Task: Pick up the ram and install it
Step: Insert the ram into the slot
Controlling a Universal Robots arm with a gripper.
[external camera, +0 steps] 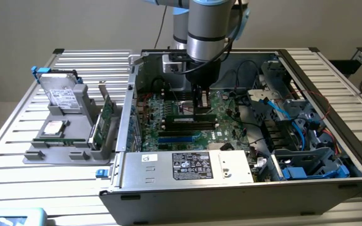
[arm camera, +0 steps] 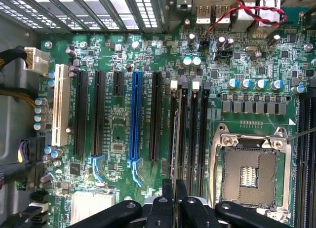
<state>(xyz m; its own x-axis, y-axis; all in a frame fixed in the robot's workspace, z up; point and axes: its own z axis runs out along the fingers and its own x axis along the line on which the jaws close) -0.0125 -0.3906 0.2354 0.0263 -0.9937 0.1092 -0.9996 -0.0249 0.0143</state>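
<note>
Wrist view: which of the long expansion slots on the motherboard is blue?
The blue slot, flanked by a short black slot and a long black slot; the others are black, except the white slot.

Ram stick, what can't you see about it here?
1. Whether the ram sits fully in its slot: exterior view, too small, and the gripper covers its middle.
2. Any writing on it: exterior view, too small.
3. The slot beneath: exterior view, the ram hides it.
</note>
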